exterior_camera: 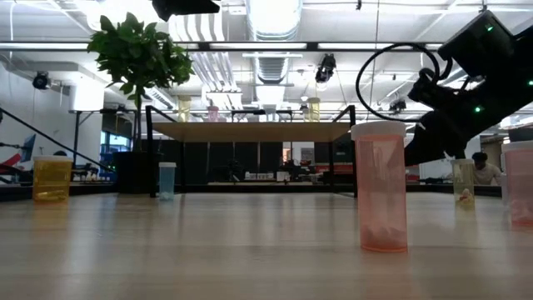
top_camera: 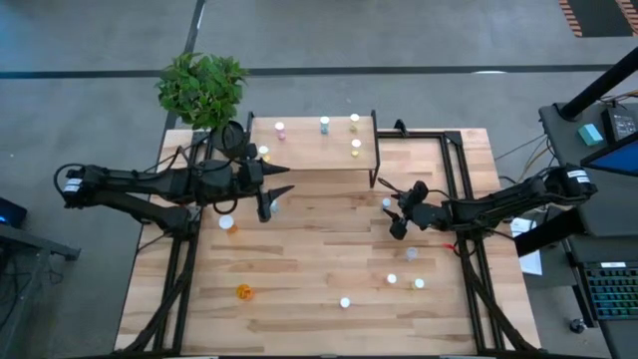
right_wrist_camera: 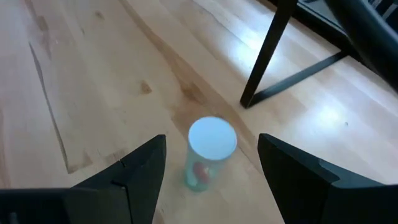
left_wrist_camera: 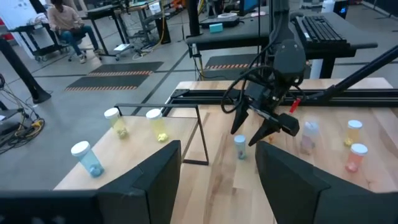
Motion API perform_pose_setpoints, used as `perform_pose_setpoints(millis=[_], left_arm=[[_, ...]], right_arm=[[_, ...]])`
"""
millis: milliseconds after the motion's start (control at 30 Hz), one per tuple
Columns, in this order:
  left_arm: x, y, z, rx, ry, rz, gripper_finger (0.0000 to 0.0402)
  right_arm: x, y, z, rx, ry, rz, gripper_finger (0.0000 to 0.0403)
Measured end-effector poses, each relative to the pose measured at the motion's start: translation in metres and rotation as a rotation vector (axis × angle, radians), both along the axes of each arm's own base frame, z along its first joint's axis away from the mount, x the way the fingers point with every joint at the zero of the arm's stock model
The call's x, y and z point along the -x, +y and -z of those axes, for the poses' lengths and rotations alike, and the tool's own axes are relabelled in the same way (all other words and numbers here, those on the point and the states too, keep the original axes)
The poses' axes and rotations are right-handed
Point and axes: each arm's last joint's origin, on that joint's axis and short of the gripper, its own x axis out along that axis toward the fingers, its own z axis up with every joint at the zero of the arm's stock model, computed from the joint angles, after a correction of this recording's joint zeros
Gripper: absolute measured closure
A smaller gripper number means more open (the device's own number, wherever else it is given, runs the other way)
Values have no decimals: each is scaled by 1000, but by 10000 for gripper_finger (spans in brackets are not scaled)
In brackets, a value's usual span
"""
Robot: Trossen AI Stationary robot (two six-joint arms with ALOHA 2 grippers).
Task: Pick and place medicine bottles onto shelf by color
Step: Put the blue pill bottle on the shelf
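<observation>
My right gripper (right_wrist_camera: pixel 211 180) is open, low over the table just right of the shelf's near right leg. A blue bottle with a pale cap (right_wrist_camera: pixel 210 154) stands upright on the table between its fingers with gaps on both sides; the same bottle (top_camera: pixel 387 203) shows in the high view. My left gripper (top_camera: pixel 275 199) hangs open in the air before the shelf's near left corner, holding nothing. The shelf (top_camera: pixel 311 160) carries a pink bottle (top_camera: pixel 280 128), a blue bottle (top_camera: pixel 325 124) and three yellow bottles (top_camera: pixel 355 135). Other bottles stand loose on the table.
Loose bottles on the table: one near the left arm (top_camera: pixel 227 223), an orange one (top_camera: pixel 243 291), a white-capped one (top_camera: pixel 345 302), several at the near right (top_camera: pixel 411 269). A potted plant (top_camera: pixel 202 88) stands at the far left corner. The shelf's black leg (right_wrist_camera: pixel 268 56) is close to my right gripper.
</observation>
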Motion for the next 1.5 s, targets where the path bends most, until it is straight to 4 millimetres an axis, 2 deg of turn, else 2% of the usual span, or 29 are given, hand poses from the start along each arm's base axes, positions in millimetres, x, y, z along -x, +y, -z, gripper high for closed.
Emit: perform_pose_setpoints(millis=[200, 400, 900, 1133, 1333, 1500], left_arm=[[0, 0, 0, 0, 0, 0, 210], [0, 0, 0, 0, 1, 0, 210], [0, 0, 0, 0, 2, 0, 210], [0, 0, 0, -19, 8, 4, 210], [0, 0, 1, -24, 13, 5, 210], [0, 0, 2, -25, 15, 5, 210]], right_arm=[[-9, 1, 1, 5, 30, 3, 166], [-16, 0, 1, 17, 48, 25, 200], [-15, 1, 5, -17, 50, 41, 286], [-14, 1, 1, -25, 28, 35, 297], [-28, 5, -26, -101, -74, -47, 295], [-47, 9, -68, -202, -83, -94, 294]])
